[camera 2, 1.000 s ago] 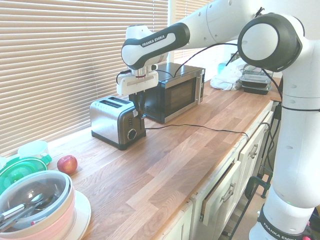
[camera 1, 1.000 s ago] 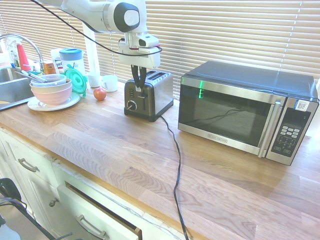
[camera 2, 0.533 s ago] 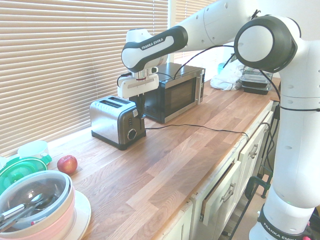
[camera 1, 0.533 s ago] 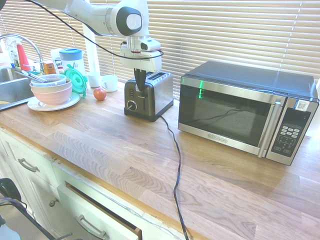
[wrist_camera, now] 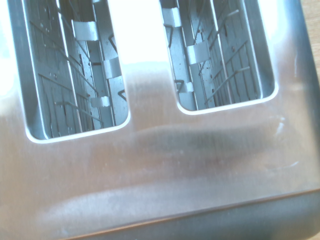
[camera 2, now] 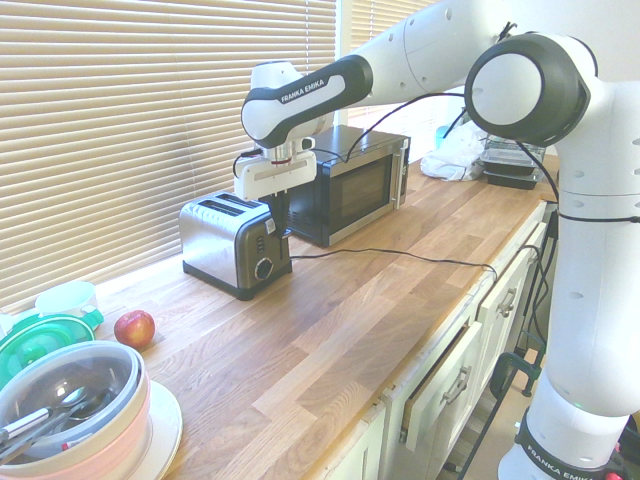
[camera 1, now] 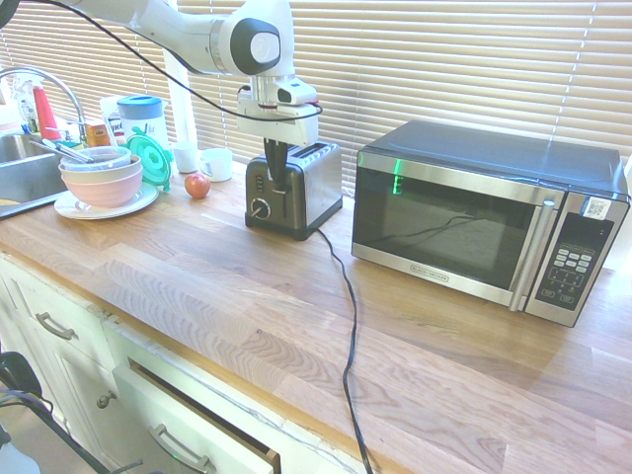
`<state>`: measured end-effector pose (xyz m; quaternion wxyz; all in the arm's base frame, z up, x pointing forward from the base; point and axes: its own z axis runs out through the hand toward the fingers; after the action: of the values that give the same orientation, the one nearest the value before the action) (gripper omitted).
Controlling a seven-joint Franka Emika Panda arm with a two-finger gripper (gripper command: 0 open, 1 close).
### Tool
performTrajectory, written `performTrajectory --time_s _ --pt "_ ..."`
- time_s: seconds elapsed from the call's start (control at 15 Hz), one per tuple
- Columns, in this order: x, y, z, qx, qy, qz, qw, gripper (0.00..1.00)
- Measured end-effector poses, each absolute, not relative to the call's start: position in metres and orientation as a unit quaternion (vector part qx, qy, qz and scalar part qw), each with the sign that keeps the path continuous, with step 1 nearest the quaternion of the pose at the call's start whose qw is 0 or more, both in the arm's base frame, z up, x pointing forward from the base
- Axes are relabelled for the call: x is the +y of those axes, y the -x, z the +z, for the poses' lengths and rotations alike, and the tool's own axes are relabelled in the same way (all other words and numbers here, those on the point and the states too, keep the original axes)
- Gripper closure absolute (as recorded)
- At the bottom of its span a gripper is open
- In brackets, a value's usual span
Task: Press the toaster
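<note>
Boxy brushed-steel toaster (camera 1: 293,188), black front panel under the narrow, pinched-together hand (camera 1: 276,178).

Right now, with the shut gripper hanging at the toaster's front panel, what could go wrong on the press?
The gripper is narrow when shut, so it could slip off the lever. The toaster stands unheld and may skid or tip. Its cord trails loose across the counter and could be tugged.
</note>
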<state>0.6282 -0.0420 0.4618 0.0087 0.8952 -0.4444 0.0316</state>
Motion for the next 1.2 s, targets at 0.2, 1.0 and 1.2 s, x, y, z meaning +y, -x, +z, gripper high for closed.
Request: performTrajectory --time_s 0.2,1.0,1.2 --pt "-0.044 -0.629 0.462 -0.447 -0.894 0.029 0.005 1.00" --pt "-0.056 -0.636 0.419 -0.450 -0.893 -0.003 0.014 1.00" --pt "-0.060 -0.637 0.413 -0.451 -0.892 -0.007 0.013 1.00"
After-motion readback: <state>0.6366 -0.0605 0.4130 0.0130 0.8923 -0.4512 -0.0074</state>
